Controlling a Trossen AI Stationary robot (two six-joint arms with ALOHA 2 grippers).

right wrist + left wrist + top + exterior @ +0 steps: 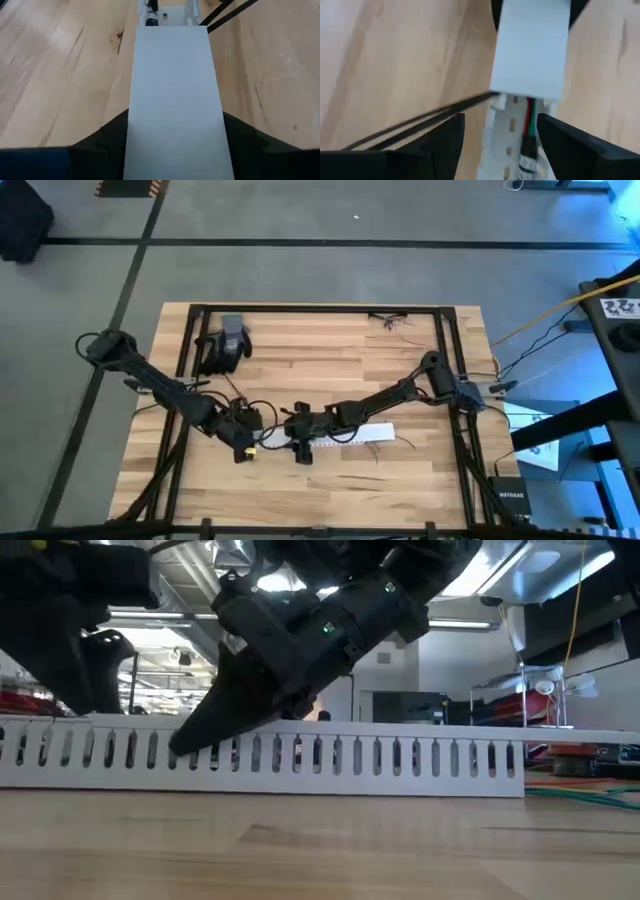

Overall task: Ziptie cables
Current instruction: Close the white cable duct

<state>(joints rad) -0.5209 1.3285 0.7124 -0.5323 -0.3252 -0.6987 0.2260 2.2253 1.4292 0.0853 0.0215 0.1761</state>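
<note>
Both arms' fingers (100, 140) spread, straddling white slotted strip (175, 100), cables (420, 122) beside

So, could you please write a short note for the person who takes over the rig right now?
Left gripper: fingers open, straddling the end of the long white slotted plastic strip, mid-table.
Right gripper: facing it, at the flat white cover lying on that strip; grip unclear.
Thin dark wire strands: they run loose from the strip's end across the wooden table.
Done: no tie visible on the strands.
Left: bunch them and ziptie them.
</note>
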